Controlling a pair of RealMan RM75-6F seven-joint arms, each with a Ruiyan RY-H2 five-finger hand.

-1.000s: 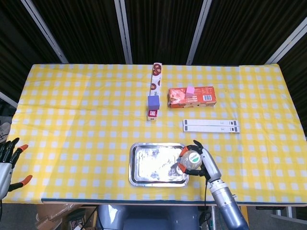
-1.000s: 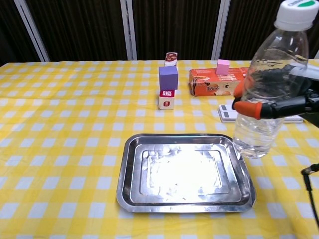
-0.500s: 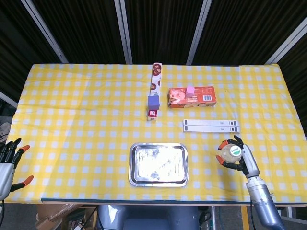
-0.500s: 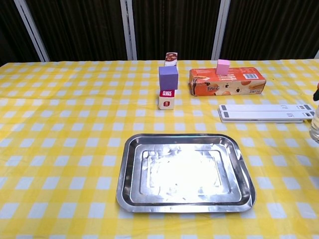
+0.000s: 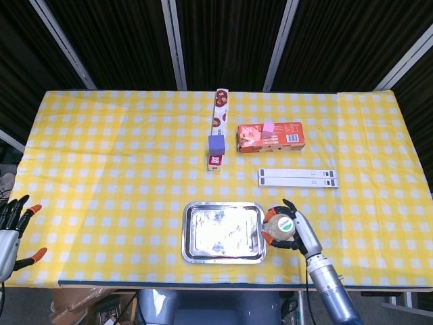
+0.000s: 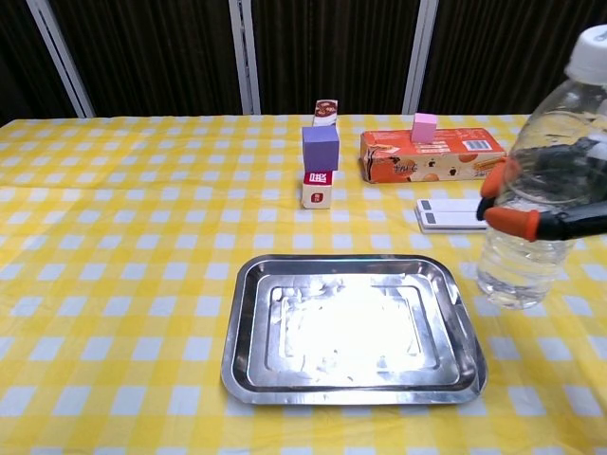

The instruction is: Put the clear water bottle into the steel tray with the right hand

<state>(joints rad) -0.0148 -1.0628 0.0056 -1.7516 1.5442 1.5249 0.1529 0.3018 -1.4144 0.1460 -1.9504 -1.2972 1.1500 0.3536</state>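
My right hand [image 5: 289, 227] [image 6: 555, 204] grips the clear water bottle [image 6: 541, 171] upright, its white and green cap [image 5: 284, 226] facing up in the head view. The bottle hangs just off the right edge of the steel tray [image 5: 192, 252] [image 6: 248, 365], which lies empty on the yellow checked cloth near the table's front. My left hand [image 5: 13, 227] is open at the far left edge of the head view, off the table, holding nothing.
Behind the tray stand a purple block on a small red box [image 5: 216, 151] [image 6: 319, 171], a tall snack box [image 5: 220, 108], an orange carton [image 5: 270, 137] [image 6: 432, 156] with a pink block on top, and a flat white strip [image 5: 298, 178] [image 6: 450, 215].
The right hand with the bottle has swung back left from the table's right side to just beside the tray's right edge. The left hand has not moved.
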